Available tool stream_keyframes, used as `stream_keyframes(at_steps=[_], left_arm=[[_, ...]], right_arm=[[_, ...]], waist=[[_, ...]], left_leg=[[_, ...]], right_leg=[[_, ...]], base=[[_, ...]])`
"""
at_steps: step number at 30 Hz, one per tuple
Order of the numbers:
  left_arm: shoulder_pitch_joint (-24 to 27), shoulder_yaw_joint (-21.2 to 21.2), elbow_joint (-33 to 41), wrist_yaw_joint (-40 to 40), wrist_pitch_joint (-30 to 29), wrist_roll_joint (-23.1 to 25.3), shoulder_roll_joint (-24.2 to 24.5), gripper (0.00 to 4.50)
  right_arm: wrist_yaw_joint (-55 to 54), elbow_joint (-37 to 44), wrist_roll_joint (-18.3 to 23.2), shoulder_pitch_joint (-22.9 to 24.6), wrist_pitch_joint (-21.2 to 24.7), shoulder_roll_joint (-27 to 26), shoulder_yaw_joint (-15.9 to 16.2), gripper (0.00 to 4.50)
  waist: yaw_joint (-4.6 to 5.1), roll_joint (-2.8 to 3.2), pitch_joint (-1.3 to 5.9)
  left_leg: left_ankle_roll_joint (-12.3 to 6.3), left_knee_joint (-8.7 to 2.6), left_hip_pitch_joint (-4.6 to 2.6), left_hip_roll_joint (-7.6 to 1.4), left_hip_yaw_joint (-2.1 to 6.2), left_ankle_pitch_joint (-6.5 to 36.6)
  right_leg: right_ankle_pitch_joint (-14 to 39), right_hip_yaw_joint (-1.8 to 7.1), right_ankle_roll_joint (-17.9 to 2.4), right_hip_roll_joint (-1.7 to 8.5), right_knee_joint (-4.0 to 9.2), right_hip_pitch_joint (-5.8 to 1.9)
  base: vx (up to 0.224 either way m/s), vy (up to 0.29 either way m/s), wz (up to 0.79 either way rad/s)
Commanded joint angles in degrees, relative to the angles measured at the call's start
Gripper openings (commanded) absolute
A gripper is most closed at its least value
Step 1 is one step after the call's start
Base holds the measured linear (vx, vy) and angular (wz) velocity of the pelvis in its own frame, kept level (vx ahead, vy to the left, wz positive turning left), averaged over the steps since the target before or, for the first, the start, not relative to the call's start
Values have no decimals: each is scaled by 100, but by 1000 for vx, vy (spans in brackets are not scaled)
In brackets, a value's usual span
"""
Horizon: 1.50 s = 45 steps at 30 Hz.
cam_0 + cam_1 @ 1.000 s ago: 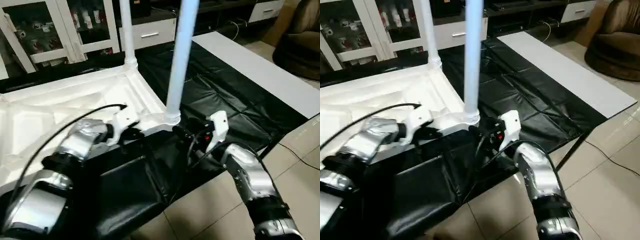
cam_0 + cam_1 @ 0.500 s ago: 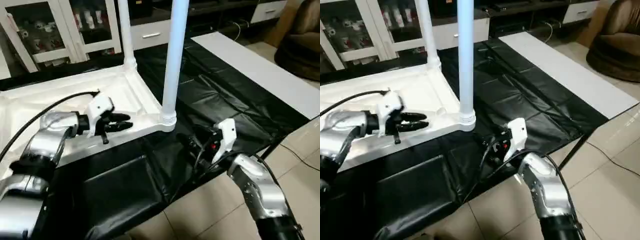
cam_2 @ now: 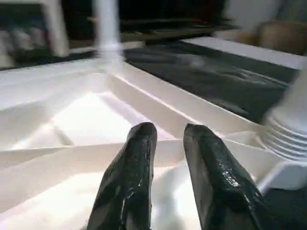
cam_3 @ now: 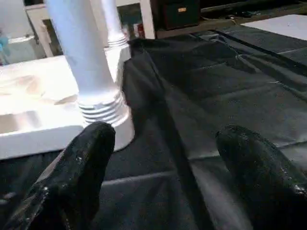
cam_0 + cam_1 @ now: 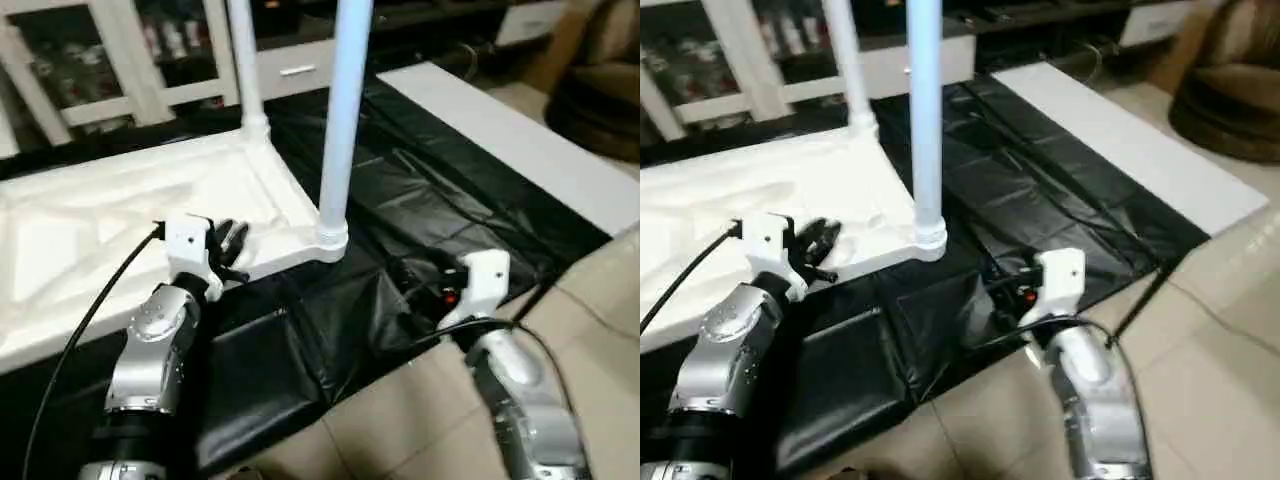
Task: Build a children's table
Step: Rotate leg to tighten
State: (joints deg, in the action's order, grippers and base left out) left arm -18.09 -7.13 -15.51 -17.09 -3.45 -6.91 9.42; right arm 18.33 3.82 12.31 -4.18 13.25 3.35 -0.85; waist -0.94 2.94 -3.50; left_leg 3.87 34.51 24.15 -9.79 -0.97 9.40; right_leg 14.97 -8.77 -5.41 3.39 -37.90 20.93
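Observation:
The white tabletop point(image 5: 100, 210) lies underside up on the black cover, its ribs showing. Two white legs stand upright in its corner sockets: the near leg point(image 5: 338, 120) and the far leg point(image 5: 243, 60). My left gripper point(image 5: 232, 243) hovers over the tabletop's front rim, left of the near leg's socket point(image 5: 332, 240). In the left wrist view its fingers point(image 3: 132, 172) stand a narrow gap apart, holding nothing. My right gripper point(image 4: 168, 132) is wide open over the black cover, a short way right of the near socket point(image 4: 103, 112), touching nothing.
The black-covered work table point(image 5: 440, 190) ends close to my right arm, with tiled floor point(image 5: 400, 420) below. A white board point(image 5: 500, 120) lies along its right side. Glass-door cabinets point(image 5: 80, 60) stand behind, and a brown seat point(image 5: 600, 60) is at the far right.
Both grippers have drawn away from the near leg's socket: the left one leftward along the tabletop rim, the right one back toward the table's edge. The legs stay upright.

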Motion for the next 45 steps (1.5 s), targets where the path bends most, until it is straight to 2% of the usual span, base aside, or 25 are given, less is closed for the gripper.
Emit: stream_keyframes(at_steps=[1,4,5,6,7,10,11,12,13,14,16,17,19,21,27,29,30,32,33,34,37,40,43,44,45], left_arm=[[1,102,235,210,-18,164,-94,128],[84,192,432,433,-140,335,-151,128],[112,211,471,507,-162,401,-167,128],[141,224,513,581,-192,452,-193,128],[174,233,561,695,-297,493,-205,128],[245,229,585,796,-359,539,-165,128],[248,227,585,801,-364,544,-160,128],[261,215,595,812,-380,558,-142,128],[272,185,621,835,-391,547,-147,128],[258,158,632,897,-502,567,-142,128],[266,96,748,904,-630,460,-178,128],[276,96,784,881,-671,427,-184,128],[351,133,929,796,-792,353,-185,128],[428,134,1027,852,-855,326,-224,148],[582,236,1247,878,-850,307,-354,186],[553,218,1251,938,-843,306,-435,205],[545,217,1253,944,-840,292,-457,202],[555,234,1299,1026,-831,311,-486,222],[556,237,1306,1033,-834,310,-488,239],[567,259,1340,1090,-835,315,-505,247],[580,256,1343,1116,-848,308,-509,264],[580,313,1332,1005,-897,311,-461,289],[474,280,1291,1033,-879,352,-429,314],[449,262,1281,1052,-874,351,-432,327],[412,241,1257,1069,-884,330,-428,331]], right_arm=[[-107,38,-78,-28,6,77,-67,380],[-146,-32,-118,-65,11,93,-101,380],[-162,-75,-154,-72,-8,104,-105,380],[-187,-127,-196,-82,-35,119,-115,380],[-246,-191,-194,-111,-36,115,-144,380],[-375,-338,-251,-193,-52,83,-119,380],[-381,-345,-255,-198,-54,80,-114,380],[-419,-375,-283,-214,-62,64,-87,380],[-460,-396,-311,-220,-68,48,-65,380],[-524,-414,-358,-206,-74,30,-54,380],[-701,-479,-336,-168,8,-51,-157,380],[-728,-498,-312,-161,50,-66,-189,380],[-737,-564,-275,-138,94,-59,-236,380],[-694,-591,-241,-134,91,-36,-251,380],[-295,-580,-73,-305,69,123,-169,380],[-273,-568,-23,-372,86,141,-216,380],[-283,-561,-10,-395,110,143,-235,380],[-269,-536,-25,-430,143,153,-245,380],[-266,-534,-25,-432,145,155,-245,380],[-225,-499,-76,-456,144,206,-202,380],[-203,-429,-113,-494,170,248,-129,380],[-244,-427,-100,-507,130,227,-116,380],[-263,-438,-102,-485,98,209,-88,380],[-253,-433,-103,-476,99,212,-73,380],[-212,-414,-100,-453,103,221,-28,380]], waist=[[57,142,296],[-51,-151,283],[-180,-498,324],[-278,-278,164],[-249,-297,136],[-248,47,452],[-192,123,502],[148,77,496],[144,36,465],[119,19,434],[-137,-469,529],[-184,-751,589],[-473,-570,458],[-449,-483,418],[-140,-375,109],[-143,-243,140],[-307,-215,105],[-252,-569,40],[-264,-640,15],[-580,-698,192],[-618,-533,257],[67,-231,561],[136,-396,483],[141,-468,459],[8,-802,506]], left_leg=[[-1186,-1019,-253,-497,857,2337],[-426,-653,83,207,647,2637],[-318,1344,-118,612,-341,1647],[-523,1611,-127,447,-601,1602],[-581,1588,95,268,-846,1891],[-1063,326,-365,-276,-614,1581],[-1706,-238,-526,-1118,243,1321],[-2630,-380,-1076,-1975,841,329],[-3467,-5,-1177,-1316,722,-2108],[-3251,70,-1054,-1328,231,-2732],[-2674,589,-369,306,-589,-1524],[-2315,824,-5,524,-627,-501],[-378,352,-167,309,-498,161],[46,42,-225,220,-524,379],[128,-308,-1018,-69,-588,3736],[-215,-1203,-653,-747,-338,5507],[-343,-1265,-824,-743,-513,5861],[-166,-691,-1145,-472,-708,5287],[-8,-170,-1035,-123,-887,4327],[-422,376,-491,-1,-789,1543],[-470,-71,-453,-97,-746,631],[-1972,-590,-1916,-880,380,982],[-2649,-570,-1619,-665,-97,402],[-2452,-535,-1466,-396,-305,457],[-1817,-217,-949,363,-781,1206]], right_leg=[[1023,391,-1086,-12,-228,-27],[1935,653,-1803,286,480,-187],[3530,289,-2118,769,1376,52],[4103,271,-1871,780,1379,181],[3982,-16,-587,936,1143,-214],[1912,-338,479,759,1216,-621],[1134,-574,994,325,613,-451],[1329,113,997,399,-693,521],[640,735,258,498,-893,1004],[87,908,87,553,-800,1067],[-1588,1058,-600,341,289,244],[-2183,1356,-497,625,343,-217],[-2512,1091,957,705,384,-180],[-1174,967,1828,461,536,-177],[4809,337,812,111,1238,180],[1804,218,431,129,-242,-621],[1093,264,345,126,-379,-509],[3456,682,345,348,456,-290],[5165,669,481,560,1021,-252],[5900,1282,399,971,1260,-854],[3453,1009,-271,581,1113,-1025],[907,442,359,74,-270,274],[-265,565,574,277,-331,658],[-587,625,367,295,-42,523],[-332,1076,158,343,427,-279]], base=[[-32,-207,67],[-66,-246,69],[-99,-282,67],[-90,-273,39],[-2,-221,38],[-6,-234,68],[-38,-261,89],[6,-260,75],[30,-210,64],[30,-210,64],[-14,-212,16],[-8,-236,-4],[-36,-249,-4],[-63,-201,-6],[-97,-27,-4],[-62,40,-18],[0,0,0],[64,-69,-10],[86,-59,-19],[104,-10,1],[129,13,5],[198,48,2],[213,7,5],[188,-9,1],[183,-40,7]])
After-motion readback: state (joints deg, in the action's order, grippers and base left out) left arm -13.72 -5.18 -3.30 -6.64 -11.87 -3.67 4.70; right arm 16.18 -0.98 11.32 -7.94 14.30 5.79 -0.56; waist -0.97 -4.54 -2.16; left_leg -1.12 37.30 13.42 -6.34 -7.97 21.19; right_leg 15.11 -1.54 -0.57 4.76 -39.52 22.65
